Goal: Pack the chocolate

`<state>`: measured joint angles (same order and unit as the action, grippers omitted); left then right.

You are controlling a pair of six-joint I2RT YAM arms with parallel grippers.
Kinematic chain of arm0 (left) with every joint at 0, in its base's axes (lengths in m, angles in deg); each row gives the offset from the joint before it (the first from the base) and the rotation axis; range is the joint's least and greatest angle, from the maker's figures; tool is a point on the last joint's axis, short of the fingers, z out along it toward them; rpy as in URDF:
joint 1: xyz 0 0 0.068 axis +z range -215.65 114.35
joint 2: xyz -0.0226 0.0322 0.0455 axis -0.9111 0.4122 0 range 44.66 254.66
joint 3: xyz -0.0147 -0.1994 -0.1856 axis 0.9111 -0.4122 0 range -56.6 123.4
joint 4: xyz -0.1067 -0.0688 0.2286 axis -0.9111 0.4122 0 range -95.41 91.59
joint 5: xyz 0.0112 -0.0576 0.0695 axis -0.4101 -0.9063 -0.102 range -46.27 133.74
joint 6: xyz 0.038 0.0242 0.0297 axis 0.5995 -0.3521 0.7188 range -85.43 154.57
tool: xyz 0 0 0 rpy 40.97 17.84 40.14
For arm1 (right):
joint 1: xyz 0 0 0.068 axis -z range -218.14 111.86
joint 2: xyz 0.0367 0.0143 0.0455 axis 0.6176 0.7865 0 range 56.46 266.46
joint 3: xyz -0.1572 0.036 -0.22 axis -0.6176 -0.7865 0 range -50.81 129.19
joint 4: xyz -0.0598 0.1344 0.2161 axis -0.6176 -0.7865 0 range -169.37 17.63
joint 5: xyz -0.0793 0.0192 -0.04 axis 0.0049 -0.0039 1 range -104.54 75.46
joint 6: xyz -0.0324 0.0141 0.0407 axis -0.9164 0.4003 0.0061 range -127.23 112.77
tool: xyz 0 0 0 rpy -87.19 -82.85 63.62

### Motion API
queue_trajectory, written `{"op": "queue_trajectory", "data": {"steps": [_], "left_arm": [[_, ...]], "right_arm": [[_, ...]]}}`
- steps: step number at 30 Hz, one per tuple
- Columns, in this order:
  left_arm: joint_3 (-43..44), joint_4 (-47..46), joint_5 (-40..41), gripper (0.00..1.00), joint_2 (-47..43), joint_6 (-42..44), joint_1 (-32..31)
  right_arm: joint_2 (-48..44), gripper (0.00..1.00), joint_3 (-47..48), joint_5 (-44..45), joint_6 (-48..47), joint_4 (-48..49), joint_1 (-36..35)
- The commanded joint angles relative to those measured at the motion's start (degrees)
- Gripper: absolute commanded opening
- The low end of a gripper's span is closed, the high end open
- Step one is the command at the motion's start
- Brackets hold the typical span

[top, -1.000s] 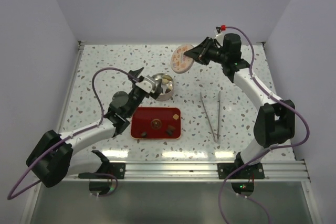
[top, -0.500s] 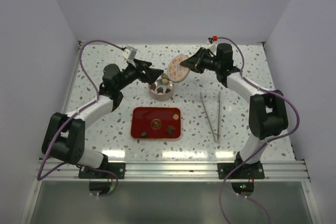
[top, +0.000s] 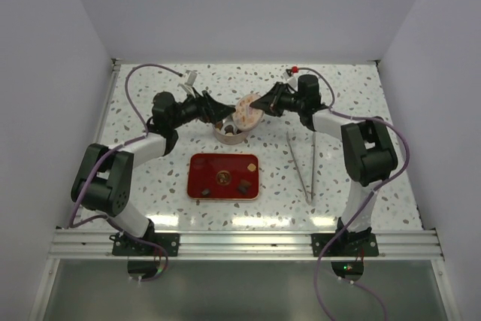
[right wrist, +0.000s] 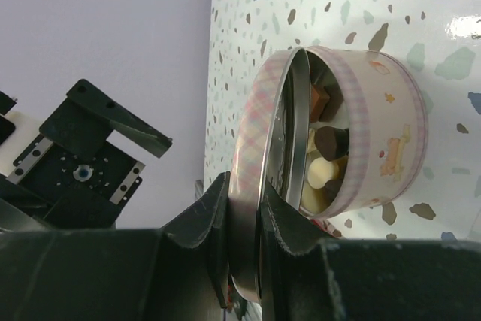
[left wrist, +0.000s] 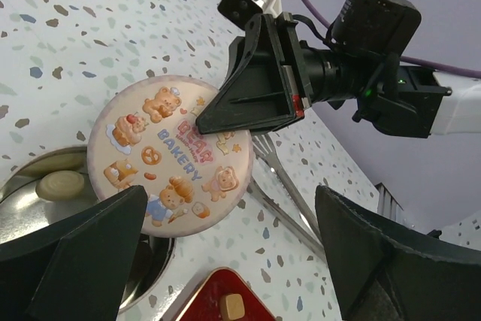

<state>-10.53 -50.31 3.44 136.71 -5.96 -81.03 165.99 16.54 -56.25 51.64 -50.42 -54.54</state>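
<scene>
The round tin (top: 228, 134) stands behind the red tray (top: 223, 177). It holds several dark, light brown and cream chocolate pieces (right wrist: 327, 162). My right gripper (top: 264, 103) is shut on the edge of the bear-print lid (top: 246, 111) and holds it tilted against the tin's far right rim. In the right wrist view the lid (right wrist: 264, 122) stands on edge beside the tin (right wrist: 379, 129). My left gripper (top: 217, 113) is open and empty just left of the tin. The left wrist view shows the lid (left wrist: 169, 152), a cream piece (left wrist: 62, 184) in the tin and a light brown piece (left wrist: 234, 306) on the tray.
Three more chocolate pieces lie on the tray, among them a dark one (top: 244, 185) and one at the front left corner (top: 203, 193). Long metal tweezers (top: 302, 163) lie right of the tray, also seen under the lid in the left wrist view (left wrist: 282, 189).
My right gripper brought the lid from the back down and left onto the tin's rim. My left arm turned its wrist, and its gripper now sits open beside the tin.
</scene>
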Motion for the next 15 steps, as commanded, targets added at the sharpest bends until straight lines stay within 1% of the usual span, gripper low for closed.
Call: {"op": "queue_trajectory", "data": {"steps": [1, 7, 9, 15], "left_arm": [[0.78, -0.98, 0.56, 1.00, 0.15, -0.25, 0.79], [1.05, 6.22, 3.81, 1.00, -0.73, 4.49, 1.14], [0.87, 7.11, 4.69, 1.00, -0.73, 5.20, 1.14], [-1.15, 7.03, 5.05, 1.00, -0.21, 4.85, 1.75]], "right_arm": [[1.47, 0.00, -0.20, -1.18, 0.45, 4.41, -0.03], [4.36, 0.00, -1.17, -0.91, -0.16, 4.59, -0.03], [4.63, 0.00, -1.70, -0.83, -0.34, 4.59, -0.03], [4.81, 0.18, -1.61, 0.14, -3.41, 1.43, -0.03]]}}
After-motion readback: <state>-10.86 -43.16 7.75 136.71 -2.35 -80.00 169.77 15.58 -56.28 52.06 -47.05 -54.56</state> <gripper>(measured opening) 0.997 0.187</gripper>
